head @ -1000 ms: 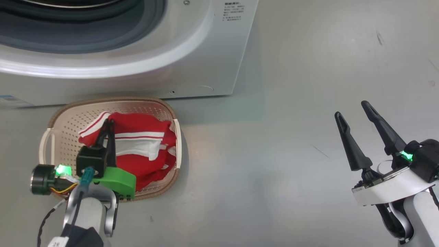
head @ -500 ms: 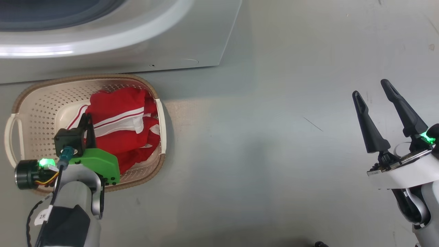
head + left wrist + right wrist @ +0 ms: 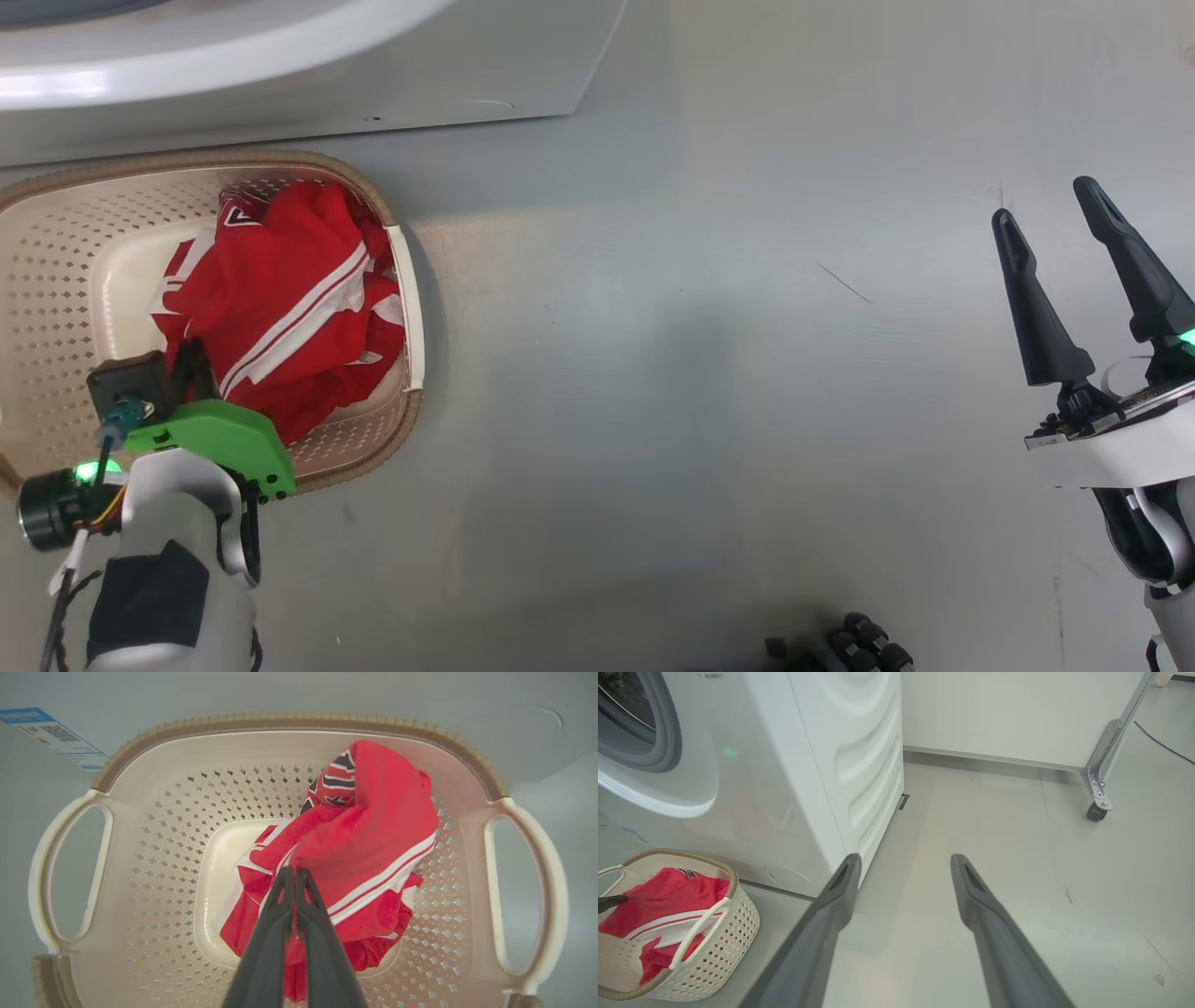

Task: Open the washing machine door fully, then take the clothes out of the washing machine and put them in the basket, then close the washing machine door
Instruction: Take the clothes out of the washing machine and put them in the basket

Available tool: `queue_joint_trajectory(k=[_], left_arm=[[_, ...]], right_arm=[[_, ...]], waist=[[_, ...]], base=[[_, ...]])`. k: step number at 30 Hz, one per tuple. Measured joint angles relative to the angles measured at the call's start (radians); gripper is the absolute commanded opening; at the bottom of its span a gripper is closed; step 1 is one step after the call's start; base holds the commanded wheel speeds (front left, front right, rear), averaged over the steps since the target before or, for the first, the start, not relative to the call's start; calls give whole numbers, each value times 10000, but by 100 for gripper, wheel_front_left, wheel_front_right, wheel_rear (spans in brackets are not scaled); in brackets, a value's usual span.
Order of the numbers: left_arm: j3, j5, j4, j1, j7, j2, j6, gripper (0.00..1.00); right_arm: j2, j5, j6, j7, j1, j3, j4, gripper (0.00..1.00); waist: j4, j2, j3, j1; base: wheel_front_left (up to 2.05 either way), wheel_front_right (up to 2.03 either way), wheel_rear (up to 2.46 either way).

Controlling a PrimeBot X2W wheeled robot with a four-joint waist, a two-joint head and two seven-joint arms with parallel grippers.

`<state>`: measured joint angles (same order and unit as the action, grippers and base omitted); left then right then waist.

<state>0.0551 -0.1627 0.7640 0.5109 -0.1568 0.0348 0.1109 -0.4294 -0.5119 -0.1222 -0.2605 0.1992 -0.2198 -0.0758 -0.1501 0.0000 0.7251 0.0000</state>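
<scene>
The cream basket [image 3: 327,164] stands on the floor against the white washing machine [image 3: 280,84]. The red clothes [image 3: 280,289] with white stripes lie bunched inside it. My left gripper [image 3: 191,350] reaches into the basket from the near side. In the left wrist view it [image 3: 294,872] is shut, with red fabric of the clothes [image 3: 373,835] pinched between its fingers in the basket [image 3: 299,718]. My right gripper [image 3: 1046,203] hangs open over bare floor far to the right, holding nothing. The washing machine door is out of view.
The right wrist view has the machine's grey drum seal [image 3: 649,742] at top left, the basket [image 3: 733,924] at lower left, and a metal leg on a caster [image 3: 1097,788] by the back wall. Grey floor [image 3: 700,373] spreads right of the basket.
The head camera has tilted down, so machine and basket slid up and left. My left gripper moved down into the basket with the clothes. The right gripper stayed open.
</scene>
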Motion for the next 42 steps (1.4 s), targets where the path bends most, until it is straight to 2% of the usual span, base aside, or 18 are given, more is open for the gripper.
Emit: queue_joint_trajectory(k=[8,14,20,22,24,33,42], left_arm=[[1457,-1256,1039,240,-144,-71,75,0],[1384,-1802,1662,523,-334,-81,75,0],[1172,-1868,2050,931,-533,-82,75,1],[1076,-1804,2159,1020,-650,-82,75,41],[1051,-1605,2268,1073,-734,-88,75,100],[1035,-1609,2851,1187,-836,-92,75,100],[491,-1542,2778,1280,-924,-100,73,100]], right_arm=[[-65,-2,0,0,79,142,8,100],[-73,-2,0,0,128,86,10,100],[-75,-2,0,0,192,6,12,100],[-75,0,0,0,196,2,13,100],[-75,0,0,0,198,2,17,100],[56,0,0,0,282,-113,159,100],[282,12,0,0,358,-171,351,100]], waist=[[11,0,206,0],[53,0,232,0],[71,0,204,0],[70,0,185,0],[68,0,165,0],[49,0,-85,0],[73,0,-718,0]], base=[[0,0,0],[0,0,0],[0,0,0],[0,0,0],[0,0,0],[0,0,0],[0,0,0]])
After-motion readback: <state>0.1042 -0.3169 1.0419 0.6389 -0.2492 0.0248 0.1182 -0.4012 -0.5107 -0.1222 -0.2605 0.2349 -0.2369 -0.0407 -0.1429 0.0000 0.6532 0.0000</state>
